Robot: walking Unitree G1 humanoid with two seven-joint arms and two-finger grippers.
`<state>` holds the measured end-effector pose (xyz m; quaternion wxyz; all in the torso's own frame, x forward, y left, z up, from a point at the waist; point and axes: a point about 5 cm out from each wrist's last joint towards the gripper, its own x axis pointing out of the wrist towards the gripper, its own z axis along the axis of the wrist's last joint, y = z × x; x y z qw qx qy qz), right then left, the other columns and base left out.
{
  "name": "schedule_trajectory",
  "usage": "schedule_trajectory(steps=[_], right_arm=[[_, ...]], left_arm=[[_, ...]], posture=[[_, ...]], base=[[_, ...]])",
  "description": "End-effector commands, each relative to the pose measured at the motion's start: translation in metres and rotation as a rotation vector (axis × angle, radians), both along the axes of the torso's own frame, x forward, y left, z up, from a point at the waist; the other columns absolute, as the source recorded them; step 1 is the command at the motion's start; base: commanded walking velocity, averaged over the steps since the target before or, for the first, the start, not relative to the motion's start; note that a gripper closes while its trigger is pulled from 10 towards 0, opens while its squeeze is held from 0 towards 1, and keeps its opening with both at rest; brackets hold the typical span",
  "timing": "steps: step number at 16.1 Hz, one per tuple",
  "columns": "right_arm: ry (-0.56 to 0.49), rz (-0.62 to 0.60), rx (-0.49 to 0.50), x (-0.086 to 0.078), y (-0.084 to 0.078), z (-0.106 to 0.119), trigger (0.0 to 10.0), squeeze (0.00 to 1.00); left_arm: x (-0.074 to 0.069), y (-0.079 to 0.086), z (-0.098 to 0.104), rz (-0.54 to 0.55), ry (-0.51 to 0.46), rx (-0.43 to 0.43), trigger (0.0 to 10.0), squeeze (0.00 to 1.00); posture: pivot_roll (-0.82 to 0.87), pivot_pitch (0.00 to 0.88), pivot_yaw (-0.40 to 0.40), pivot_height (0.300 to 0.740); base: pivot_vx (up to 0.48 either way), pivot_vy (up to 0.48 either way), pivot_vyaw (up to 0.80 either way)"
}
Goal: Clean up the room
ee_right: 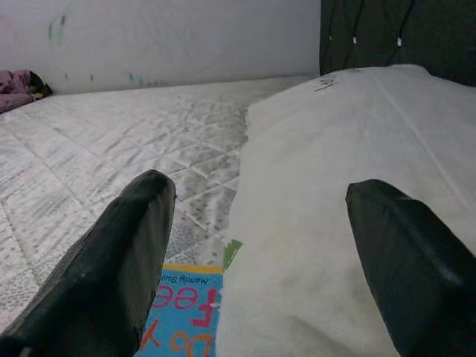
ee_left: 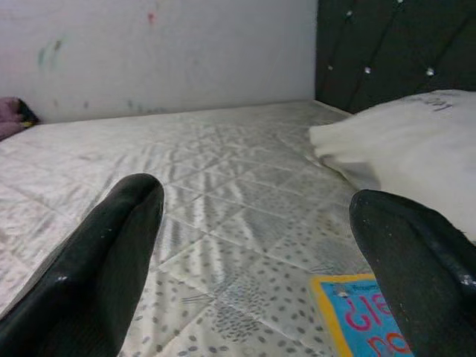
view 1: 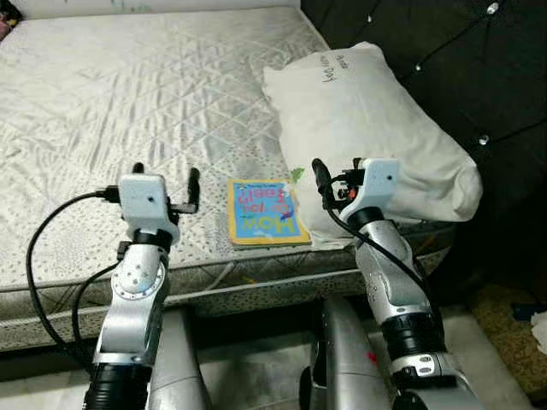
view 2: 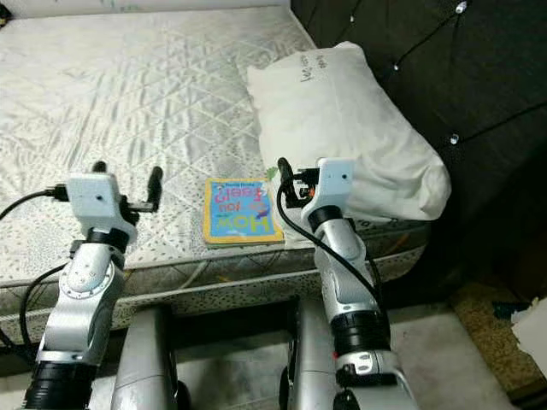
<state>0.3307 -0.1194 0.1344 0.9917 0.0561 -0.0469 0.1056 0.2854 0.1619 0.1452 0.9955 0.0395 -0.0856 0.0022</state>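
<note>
Bed [view 1: 128, 102]: bare quilted mattress, wide open stretch running from the near edge to the far wall; its near edge passes just in front of both arms.
Headboard [view 1: 444, 60]: dark, tufted, standing along the bed's right side.
Pillow [view 1: 367, 120]: white, lying against the headboard, its long axis running from the near edge toward the far wall; its near end bulges past the mattress edge.
Book [view 1: 267, 211]: thin, yellow border, blue cover, flat on the mattress close to the near edge; long axis points from the near edge toward the far wall, print upside down to the robot. Its right side lies just beside the pillow, possibly tucked slightly under it; open mattress lies to its left.
Left hand [view 1: 165, 181]: released, fingers spread, hovering over the mattress just left of the book, nothing between the fingers.
Right hand [view 1: 337, 175]: released, fingers apart, at the pillow's near-left corner just right of the book, holding nothing.
</note>
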Motion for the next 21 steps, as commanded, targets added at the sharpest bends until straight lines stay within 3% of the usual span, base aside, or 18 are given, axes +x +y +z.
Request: schedule_trajectory(steps=[1, 14, 17, 21], right_arm=[[-0.007, 0.005, 0.009, -0.002, 0.002, 0.004, 10.0, 0.0], [-0.012, -0.007, 0.03, -0.001, 0.0, 0.014, 10.0, 0.0], [-0.009, -0.018, 0.025, -0.001, -0.004, 0.013, 10.0, 0.0], [-0.003, -0.034, 0.024, -0.001, -0.006, 0.013, 10.0, 0.0]], left_arm=[[-0.001, -0.002, 0.007, -0.012, -0.018, 0.006, 10.0, 0.0], [0.0, -0.003, 0.008, -0.035, 0.002, -0.051, 10.0, 0.0], [0.0, -0.004, 0.009, -0.001, -0.004, 0.003, 10.0, 0.0], [0.004, -0.005, 0.01, 0.009, 0.006, 0.002, 10.0, 0.0]], posture=[[-0.04, 0.0, 0.002, 0.553], [-0.05, 0.0, 0.015, 0.678], [-0.05, 0.0, 0.014, 0.708], [-0.06, 0.0, 0.013, 0.74]], base=[[0.0, 0.0, 0.0], [0.0, 0.0, 0.0], [0.0, 0.0, 0.0], [0.0, 0.0, 0.0]])
